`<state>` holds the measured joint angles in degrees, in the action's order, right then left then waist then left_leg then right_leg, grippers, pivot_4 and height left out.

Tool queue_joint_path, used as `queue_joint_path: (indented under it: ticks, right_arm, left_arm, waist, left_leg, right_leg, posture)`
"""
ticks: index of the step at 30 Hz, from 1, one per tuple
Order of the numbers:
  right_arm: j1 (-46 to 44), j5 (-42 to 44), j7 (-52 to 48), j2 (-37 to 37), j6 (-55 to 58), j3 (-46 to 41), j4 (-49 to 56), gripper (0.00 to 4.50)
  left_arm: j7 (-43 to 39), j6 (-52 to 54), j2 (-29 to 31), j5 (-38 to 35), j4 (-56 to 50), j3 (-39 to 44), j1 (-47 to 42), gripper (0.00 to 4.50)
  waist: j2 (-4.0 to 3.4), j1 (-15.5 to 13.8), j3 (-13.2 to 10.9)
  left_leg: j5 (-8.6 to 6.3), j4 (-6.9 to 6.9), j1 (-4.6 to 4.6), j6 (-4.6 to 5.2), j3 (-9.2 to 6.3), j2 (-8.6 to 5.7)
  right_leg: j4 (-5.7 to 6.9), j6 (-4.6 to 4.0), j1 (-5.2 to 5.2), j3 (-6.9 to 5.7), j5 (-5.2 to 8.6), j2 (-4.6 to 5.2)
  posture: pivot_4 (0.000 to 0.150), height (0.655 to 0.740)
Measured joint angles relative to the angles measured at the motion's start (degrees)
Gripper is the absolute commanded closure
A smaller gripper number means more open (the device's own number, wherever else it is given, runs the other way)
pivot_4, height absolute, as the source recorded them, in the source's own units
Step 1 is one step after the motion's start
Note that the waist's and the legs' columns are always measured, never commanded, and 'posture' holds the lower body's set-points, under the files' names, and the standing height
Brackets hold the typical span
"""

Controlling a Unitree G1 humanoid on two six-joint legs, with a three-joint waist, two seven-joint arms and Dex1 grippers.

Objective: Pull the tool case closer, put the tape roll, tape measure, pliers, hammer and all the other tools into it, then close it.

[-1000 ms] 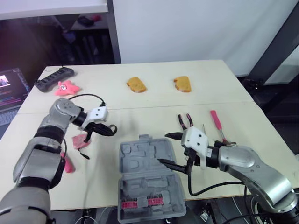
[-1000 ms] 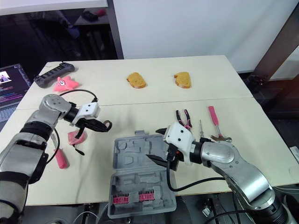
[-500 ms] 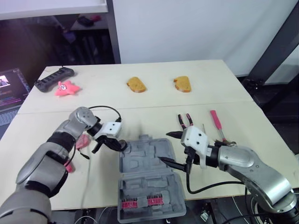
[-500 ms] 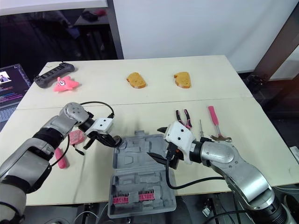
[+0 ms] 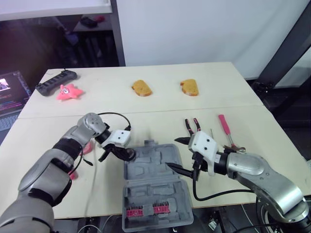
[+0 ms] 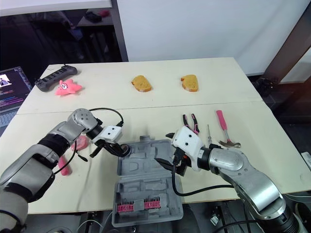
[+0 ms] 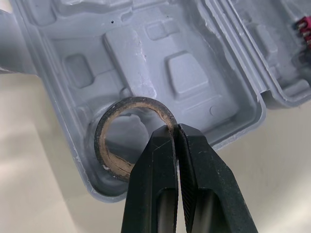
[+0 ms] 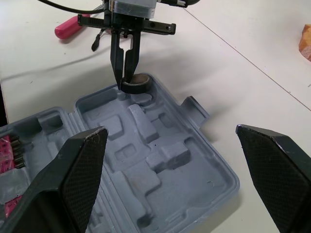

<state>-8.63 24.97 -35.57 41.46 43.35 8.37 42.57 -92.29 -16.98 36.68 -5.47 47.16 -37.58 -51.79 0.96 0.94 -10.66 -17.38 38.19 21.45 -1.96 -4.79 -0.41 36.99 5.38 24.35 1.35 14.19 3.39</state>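
The left tool (image 7: 176, 130) is clamped shut on the wall of the tape roll (image 7: 101, 145), one finger inside the ring and one outside. The roll lies flat-faced over the round recess in the far-left corner of the tool case (image 5: 155, 191). Whether it touches the plastic there cannot be told. The left wrist is turned down over that corner, and the forearm comes in low across the worktop (image 5: 160, 104) from the left with the elbow bent.

The right tool (image 5: 178, 155) is spread wide and holds nothing. It sits at the right edge of the case's far half, its forearm stretched in from the right.

The case lies open and flat. The pliers (image 5: 192, 126) and the hammer (image 5: 224, 127) lie on the worktop to its right.
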Motion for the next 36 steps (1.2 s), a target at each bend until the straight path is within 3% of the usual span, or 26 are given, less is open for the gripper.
queue_joint_path:
  ticks: [11, 14, 18, 31, 34, 36]
  right_arm:
    - [0.37, 0.60, 0.82, -0.06, 0.53, -0.41, 0.64, 0.00]
    - [0.37, 0.83, 1.03, -0.06, 0.84, -0.42, 0.64, 0.00]
    - [0.37, 1.12, 1.22, -0.06, 0.92, -0.49, 0.65, 0.00]
    - [1.13, 1.20, 1.45, -0.09, 0.95, -0.74, 0.67, 0.00]
    - [1.10, 1.20, 1.53, -0.42, 0.94, -0.75, 0.67, 0.00]
    - [1.08, 1.20, 1.59, -0.57, 0.93, -0.76, 0.67, 0.00]
  left_arm:
    - [0.04, -0.88, -2.28, 3.47, 3.01, 1.39, -0.26, 4.48]
    - [0.02, -0.92, -2.79, 4.00, 3.96, 2.16, -0.27, 3.51]
    - [0.01, -1.08, -3.76, 4.86, 4.54, 4.41, -0.30, 1.52]
    - [0.00, 4.93, 1.09, -2.19, -1.92, 9.01, 1.04, 1.52]
    - [0.32, 7.79, 0.35, -3.99, -3.22, 13.60, 4.34, 2.35]
    - [1.07, 10.04, -0.11, -5.19, -5.29, 16.11, 6.57, 3.33]
  waist:
    - [0.00, 0.10, 0.00]
    - [0.00, 0.05, 0.00]
    - [0.00, -0.04, 0.00]
    - [-0.01, 0.09, 0.00]
    - [-0.01, 0.05, 0.00]
    - [-0.01, 0.04, 0.00]
  left_leg:
    - [0.00, 0.00, -0.01, 0.00, 0.00, 0.01]
    - [0.00, 0.00, 0.00, 0.00, 0.00, 0.01]
    - [0.00, 0.01, 0.00, 0.00, 0.00, 0.00]
    - [0.00, 0.01, -0.01, 0.00, 0.00, 0.01]
    - [0.00, 0.01, -0.01, 0.00, 0.00, 0.01]
    - [0.00, 0.02, -0.01, 0.00, 0.00, 0.01]
  right_leg:
    - [0.01, 0.00, 0.00, 0.01, 0.00, -0.02]
    - [0.01, 0.00, 0.00, 0.01, 0.00, -0.02]
    - [0.01, 0.00, 0.00, 0.01, 0.00, -0.01]
    - [0.03, 0.00, 0.00, 0.02, 0.00, -0.01]
    - [0.04, 0.00, 0.00, 0.01, 0.00, -0.01]
    - [0.03, 0.00, 0.00, 0.02, 0.00, -0.01]
  posture:
    - [0.150, 0.7400]
    - [0.150, 0.7400]
    - [0.150, 0.7400]
    - [0.150, 0.7400]
    - [0.150, 0.7400]
    - [0.150, 0.7400]
